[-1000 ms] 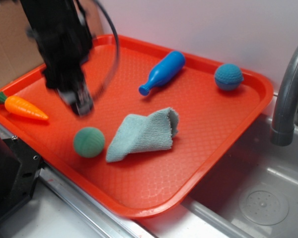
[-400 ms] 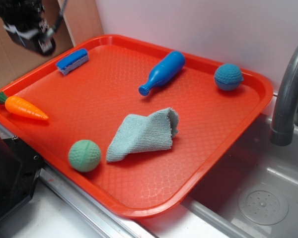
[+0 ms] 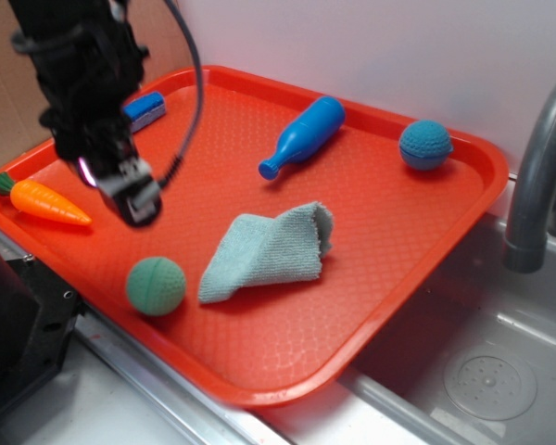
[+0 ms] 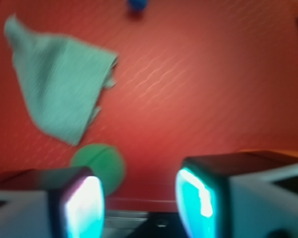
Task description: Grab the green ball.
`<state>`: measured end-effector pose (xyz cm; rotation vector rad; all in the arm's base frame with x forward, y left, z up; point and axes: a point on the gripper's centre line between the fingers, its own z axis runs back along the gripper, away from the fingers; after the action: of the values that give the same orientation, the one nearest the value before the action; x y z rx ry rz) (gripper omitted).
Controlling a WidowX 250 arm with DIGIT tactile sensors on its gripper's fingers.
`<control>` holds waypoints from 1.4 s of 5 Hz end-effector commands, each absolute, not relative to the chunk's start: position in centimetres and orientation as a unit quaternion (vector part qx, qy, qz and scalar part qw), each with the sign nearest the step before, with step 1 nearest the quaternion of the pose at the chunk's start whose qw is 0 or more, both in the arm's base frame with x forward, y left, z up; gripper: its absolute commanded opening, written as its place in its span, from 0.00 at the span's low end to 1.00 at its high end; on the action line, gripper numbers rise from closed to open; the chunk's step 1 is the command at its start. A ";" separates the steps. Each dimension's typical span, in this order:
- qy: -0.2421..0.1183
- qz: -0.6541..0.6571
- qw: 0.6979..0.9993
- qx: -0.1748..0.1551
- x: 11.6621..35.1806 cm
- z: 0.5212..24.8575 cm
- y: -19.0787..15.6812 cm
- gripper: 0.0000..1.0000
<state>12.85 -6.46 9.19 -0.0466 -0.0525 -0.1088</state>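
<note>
On tray (image 3: 426, 241) near front edge: green ball (image 3: 156, 286) | tool (image 3: 130, 193) above-behind it, apart | jaws spread, empty

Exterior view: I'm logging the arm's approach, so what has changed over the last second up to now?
The hand swung away to the tray's far-left corner, then came back over the tray and now hangs open above the green ball, holding nothing. The ball shifted slightly toward the tray's near-left edge between the first two pictures. The cloth, carrot, blue bottle and blue-teal ball stayed put.
</note>
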 end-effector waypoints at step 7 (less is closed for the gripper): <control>-0.047 -0.047 0.998 0.017 13.5 9.5 -5.6 0.00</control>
<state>13.84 -5.10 8.69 0.0381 -0.0737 -0.0911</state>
